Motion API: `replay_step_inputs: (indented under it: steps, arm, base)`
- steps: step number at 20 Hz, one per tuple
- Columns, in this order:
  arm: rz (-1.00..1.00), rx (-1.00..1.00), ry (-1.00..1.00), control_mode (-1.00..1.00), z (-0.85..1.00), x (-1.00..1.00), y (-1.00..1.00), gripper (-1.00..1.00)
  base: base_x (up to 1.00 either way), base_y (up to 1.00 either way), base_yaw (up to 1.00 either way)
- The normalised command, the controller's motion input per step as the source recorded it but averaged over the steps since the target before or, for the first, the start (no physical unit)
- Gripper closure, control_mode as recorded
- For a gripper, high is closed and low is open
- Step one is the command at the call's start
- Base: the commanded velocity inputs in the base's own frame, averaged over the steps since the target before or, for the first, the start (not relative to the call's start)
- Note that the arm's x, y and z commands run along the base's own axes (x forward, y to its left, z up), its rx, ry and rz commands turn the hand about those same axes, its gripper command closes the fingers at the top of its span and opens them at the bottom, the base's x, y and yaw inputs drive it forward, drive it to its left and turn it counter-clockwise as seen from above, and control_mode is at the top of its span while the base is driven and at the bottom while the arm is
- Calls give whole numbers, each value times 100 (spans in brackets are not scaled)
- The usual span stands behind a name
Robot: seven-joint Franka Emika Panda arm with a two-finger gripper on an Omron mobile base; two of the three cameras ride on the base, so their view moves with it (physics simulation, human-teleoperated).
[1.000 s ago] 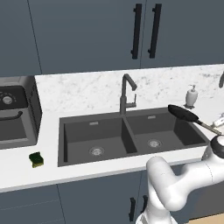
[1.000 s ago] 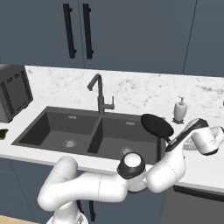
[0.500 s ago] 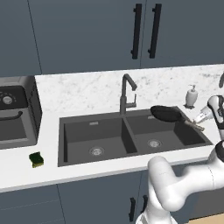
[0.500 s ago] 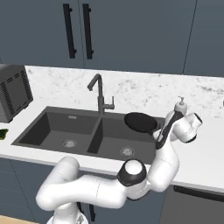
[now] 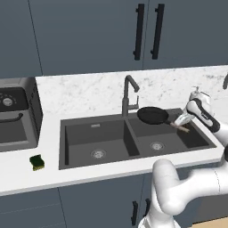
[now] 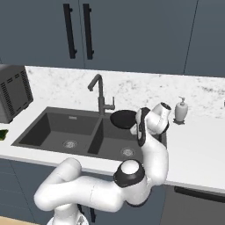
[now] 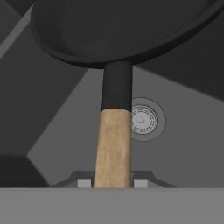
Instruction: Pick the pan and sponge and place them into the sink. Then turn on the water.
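The black pan (image 5: 152,116) hangs level above the right basin of the dark grey sink (image 5: 67,133), close to the faucet (image 5: 128,95). My gripper (image 5: 181,124) is shut on the tan end of its handle (image 7: 114,144). In the hand view the gripper (image 7: 113,181) clamps the handle from both sides, the pan (image 7: 122,30) fills the top, and the right basin's drain (image 7: 143,119) lies below. In the right base view the pan (image 6: 123,118) sits just left of my gripper (image 6: 139,128). The yellow and green sponge (image 5: 37,162) lies on the counter left of the sink.
A dark boxy appliance (image 5: 15,116) stands on the counter at the far left. A white soap dispenser (image 6: 181,110) stands behind the sink's right end. The faucet (image 6: 100,94) rises at the divider between the basins. Cabinet doors hang above the marble backsplash.
The arm has swung left, carrying the pan from above the right end of the right basin toward the faucet. The sponge has not moved.
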Motion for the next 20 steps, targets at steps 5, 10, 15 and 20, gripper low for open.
replay_step_inputs:
  steps: [5,10,15,20]
  arm:
    - [7,-13,15,-100,0,55,15,100]
    - [14,0,9,-100,-1,15,-27,100]
    - [16,-1,0,-100,0,-9,-9,100]
    - [15,-12,0,-100,0,-50,4,100]
  base:
    - [0,0,0]
    - [0,0,0]
    - [0,0,0]
    - [0,0,0]
